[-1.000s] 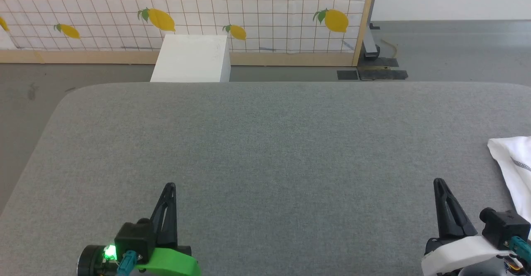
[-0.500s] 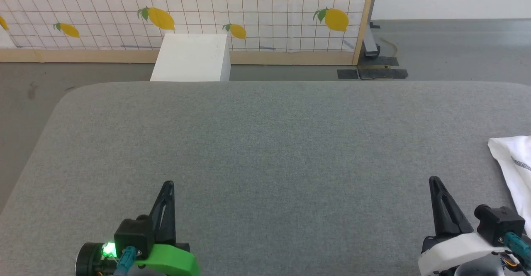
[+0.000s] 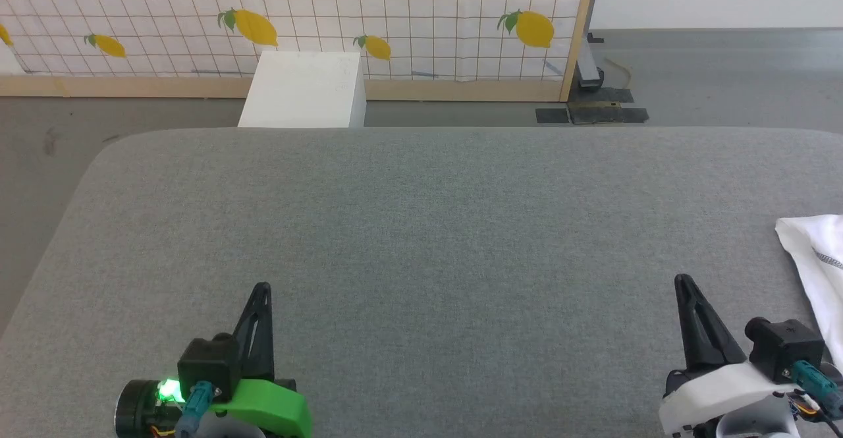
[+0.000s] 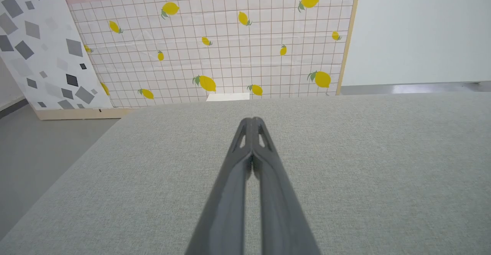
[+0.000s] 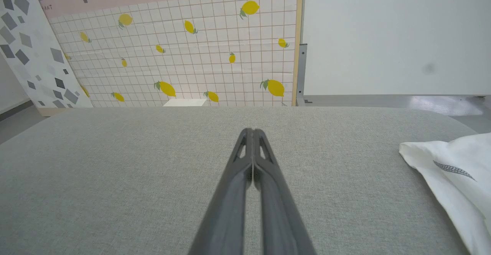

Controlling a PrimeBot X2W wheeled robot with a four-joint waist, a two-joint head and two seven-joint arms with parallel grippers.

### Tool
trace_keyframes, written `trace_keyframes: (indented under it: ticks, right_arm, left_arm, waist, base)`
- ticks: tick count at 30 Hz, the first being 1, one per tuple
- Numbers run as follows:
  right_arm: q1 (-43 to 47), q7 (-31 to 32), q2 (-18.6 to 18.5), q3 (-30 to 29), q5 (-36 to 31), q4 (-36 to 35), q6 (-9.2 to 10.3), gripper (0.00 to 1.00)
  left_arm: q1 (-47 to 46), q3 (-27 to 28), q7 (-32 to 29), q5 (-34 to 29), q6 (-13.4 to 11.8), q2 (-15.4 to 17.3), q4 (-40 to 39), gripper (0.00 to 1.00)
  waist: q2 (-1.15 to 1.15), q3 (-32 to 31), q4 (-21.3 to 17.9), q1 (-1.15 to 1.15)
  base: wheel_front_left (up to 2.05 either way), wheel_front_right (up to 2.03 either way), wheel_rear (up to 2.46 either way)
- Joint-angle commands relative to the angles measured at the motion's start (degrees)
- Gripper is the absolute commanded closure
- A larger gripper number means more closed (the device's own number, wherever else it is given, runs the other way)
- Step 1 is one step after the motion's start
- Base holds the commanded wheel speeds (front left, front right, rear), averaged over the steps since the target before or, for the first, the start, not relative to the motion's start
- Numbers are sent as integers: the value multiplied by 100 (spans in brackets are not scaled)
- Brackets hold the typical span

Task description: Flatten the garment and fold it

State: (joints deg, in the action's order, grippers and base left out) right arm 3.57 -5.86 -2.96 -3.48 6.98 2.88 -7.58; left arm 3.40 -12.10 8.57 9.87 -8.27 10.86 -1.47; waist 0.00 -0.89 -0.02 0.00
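The right pincer (image 3: 682,281) stands at the lower right of the head view, its two dark fingers pressed together on nothing. The left pincer (image 3: 261,288), at the lower left, is closed and empty in the same way. Both point up the frame over the grey padded table (image 3: 421,227). The shirt (image 3: 814,253) lies on the table at the right edge of the frame, about mid-height. Only one white corner of it is in sight, crossed by a short line of dark stitching (image 3: 827,259). It is near the right pincer but not touching it, and well apart from the left one. The rest of the shirt runs out of frame, so how it is bunched or spread cannot be told. The cloth looks thin, soft and light: it should drape and wrinkle rather than hold a shape, is unlikely to break, and may drag on the woven table cover rather than glide. The visible corner looks like the natural place to take hold, pinched close to its edge once the fingers are parted. The likely risk is catching several layers at once, or pulling the shirt into a heap instead of spreading it.
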Motion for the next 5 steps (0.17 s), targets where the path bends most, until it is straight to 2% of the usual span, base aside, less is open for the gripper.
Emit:
trace_keyframes:
  ticks: [1, 5]
  right_arm:
    - [-92, 27, 4, 25, -83, -39, 4, 100]
    - [-107, 58, 4, 43, -118, -53, 4, 100]
  left_arm:
    - [-113, 57, -35, -62, 47, -53, 15, 100]
    - [-126, 122, -81, -114, 91, -95, 22, 100]
  waist:
    - [0, 2, 0, 0]
    - [0, 6, 0, 0]
  base:
    - [0, 0, 0]
    - [0, 0, 0]
